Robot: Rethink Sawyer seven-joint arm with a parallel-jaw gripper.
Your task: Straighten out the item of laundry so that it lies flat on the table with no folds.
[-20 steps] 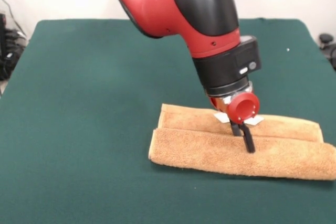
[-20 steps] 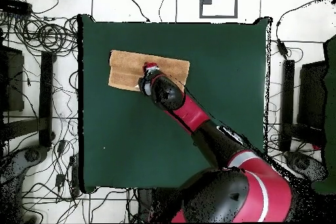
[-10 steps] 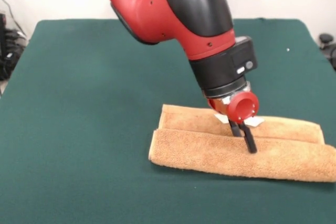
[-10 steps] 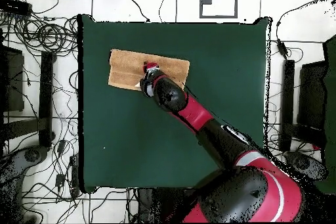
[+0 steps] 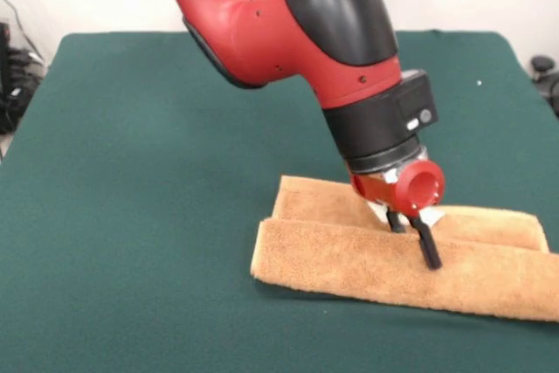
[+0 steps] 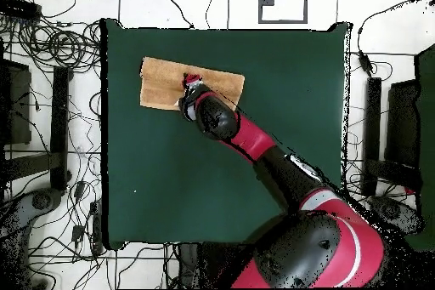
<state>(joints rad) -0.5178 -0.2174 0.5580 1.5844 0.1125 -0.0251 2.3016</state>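
Although the towel [image 5: 397, 259] lies on the desk [image 5: 148, 172], it is not flat: it is doubled over into a long narrow strip, the near layer lapped over the far one, with a seam-like valley running along its length. In the front view it sits toward the near right part of the green surface, its right end running out of the picture; in the overhead view the towel [image 6: 166, 85] lies near one corner of the desk [image 6: 280, 133], well inside the edges.

The gripper [image 5: 417, 238] comes down at a tilt onto that valley, its dark fingers [image 5: 428, 249] pressed into the pile at the upper layer's edge. Their tips are too hidden to be sure whether they are open or pinched, so whether they hold the towel I cannot tell. A scrap of white shows just behind them, though whether it is part of the gripper [image 5: 434, 216] or a tag I cannot tell.

The towel is terry cloth: soft, light and limp, with no stiffness to carry a push. It should drag easily over the felt yet cling a little. The best hold, I judge, is the free edge or a corner of the top layer, pinched thin and then drawn away across the fold, so that the layer peels open rather than bunches
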